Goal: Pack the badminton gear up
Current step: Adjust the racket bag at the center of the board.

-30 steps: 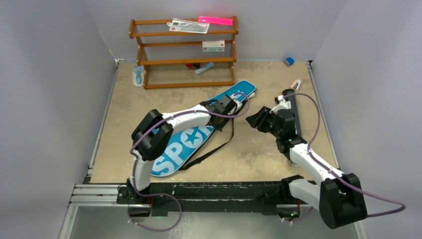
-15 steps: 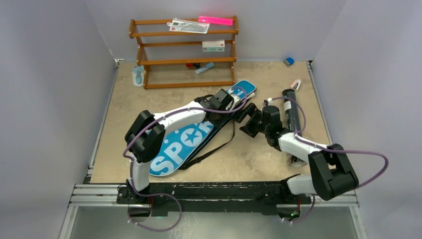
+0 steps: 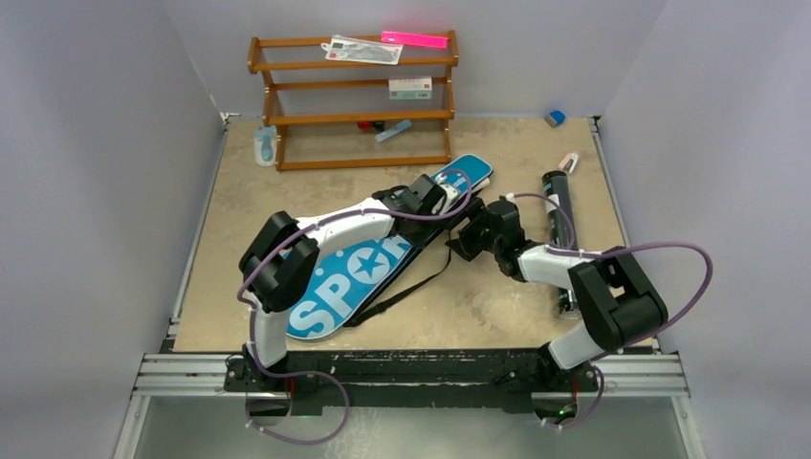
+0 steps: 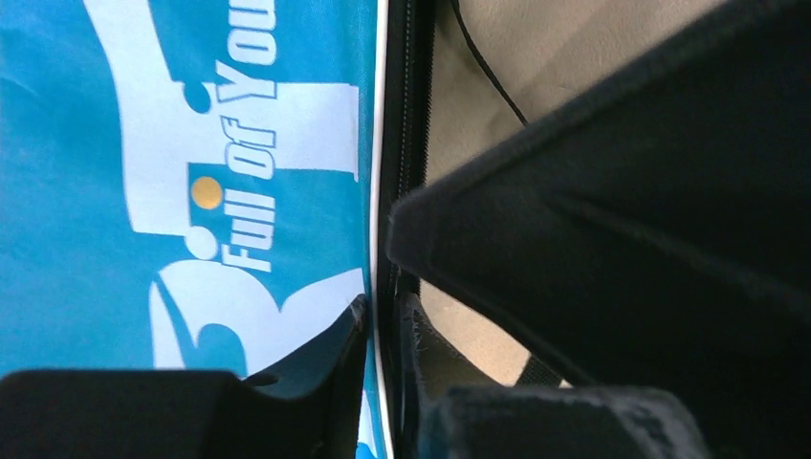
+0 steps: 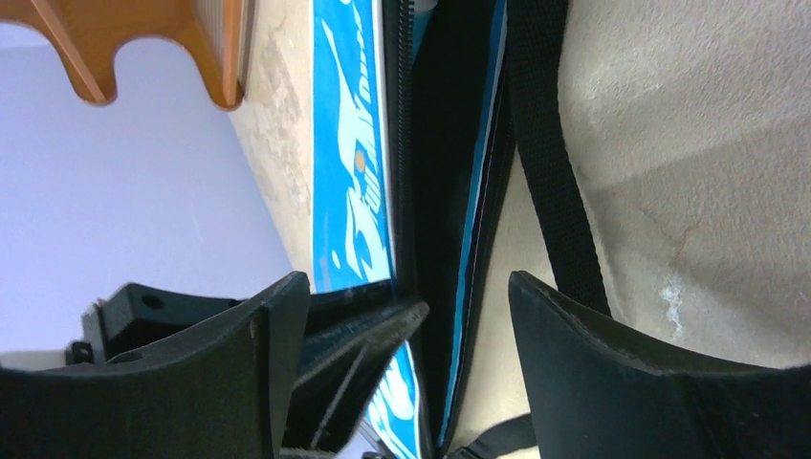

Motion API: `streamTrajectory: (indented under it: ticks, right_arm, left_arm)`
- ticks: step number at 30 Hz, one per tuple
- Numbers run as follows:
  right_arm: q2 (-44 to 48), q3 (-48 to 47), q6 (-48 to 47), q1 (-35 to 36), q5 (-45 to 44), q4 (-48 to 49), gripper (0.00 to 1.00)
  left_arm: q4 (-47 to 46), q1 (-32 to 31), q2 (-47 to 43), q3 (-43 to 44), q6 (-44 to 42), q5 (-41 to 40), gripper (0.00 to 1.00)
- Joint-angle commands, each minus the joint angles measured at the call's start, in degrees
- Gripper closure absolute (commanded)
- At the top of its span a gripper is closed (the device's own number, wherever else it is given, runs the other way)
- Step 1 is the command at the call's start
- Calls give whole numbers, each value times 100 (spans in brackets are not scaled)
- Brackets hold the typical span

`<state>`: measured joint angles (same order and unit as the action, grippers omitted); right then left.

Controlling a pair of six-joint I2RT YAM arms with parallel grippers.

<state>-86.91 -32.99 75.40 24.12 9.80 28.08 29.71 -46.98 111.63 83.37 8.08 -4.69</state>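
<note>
My left hand [image 4: 383, 316] pinches the bag [image 3: 330, 296] by its edge; my right hand [image 5: 406, 287] gapes wide beside it — so close they may collide.

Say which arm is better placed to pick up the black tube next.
Probably right: the black tube lies beside that arm, and the right pincer is open. The left pincer is pinching the zipper edge of the blue SPORT bag, farther away.

On the table [image 3: 497, 296], lying diagonally: bag [image 3: 363, 277], narrow end toward the far right, strap [image 3: 421, 280] trailing off its right side. Behind it, at the far edge: rack [image 3: 354, 117]. Just left of the rack: bottle [image 3: 264, 146]. Right of the bag: tube [image 3: 558, 196], lying flat.
</note>
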Motion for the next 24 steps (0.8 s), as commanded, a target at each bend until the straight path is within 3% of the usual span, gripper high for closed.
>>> streamTrajectory:
  ticks: [1,8,19,21,24]
  right_arm:
    - [-228,-54,593,31,-289,478,23]
    - [-857,-368,678,31,-217,704,29]
    - [-1254,-401,669,31,-370,827,30]
    - [-1337,-408,690,31,-353,868,30]
    - [-1451,-447,689,31,-331,928,30]
  left_arm:
    - [-344,-22,-20,-238,173,195,83]
    - [-662,-22,103,-531,157,-170,53]
    - [-375,-65,738,-350,2,-814,49]
    - [-280,-69,888,-281,28,-988,57]
    - [-187,-66,1066,-217,83,-1076,100]
